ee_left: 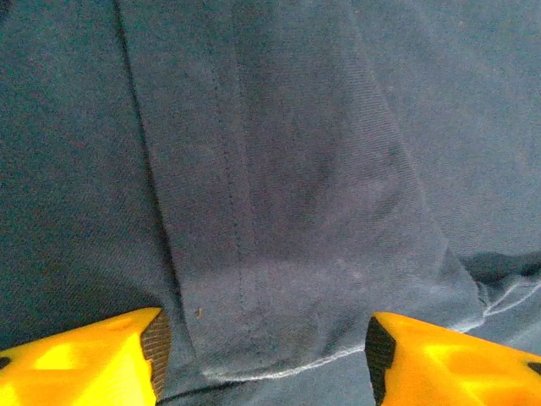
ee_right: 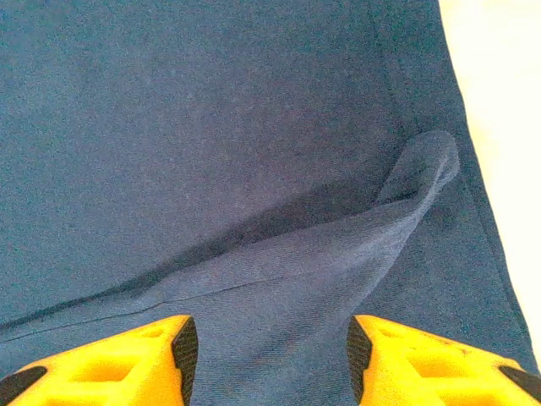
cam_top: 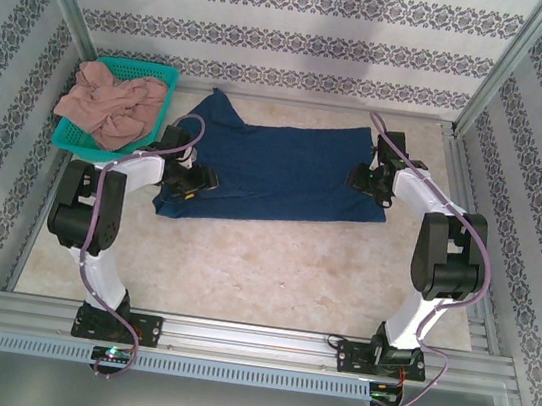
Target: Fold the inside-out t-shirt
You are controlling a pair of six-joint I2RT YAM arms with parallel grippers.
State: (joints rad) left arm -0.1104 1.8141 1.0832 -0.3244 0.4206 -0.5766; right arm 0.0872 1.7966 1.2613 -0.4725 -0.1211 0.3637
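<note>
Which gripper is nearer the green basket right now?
Left. The left gripper is over the t-shirt end beside the basket; the right gripper is over its opposite end.

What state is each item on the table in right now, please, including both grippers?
t-shirt: lying flat on the table, partly folded, one raised wrinkle near its right edge.
left gripper: open, low over a stitched fold of the t-shirt.
right gripper: open, over the raised wrinkle.
pinkish-tan garment: crumpled, heaped in the green basket.
green basket: upright.
</note>
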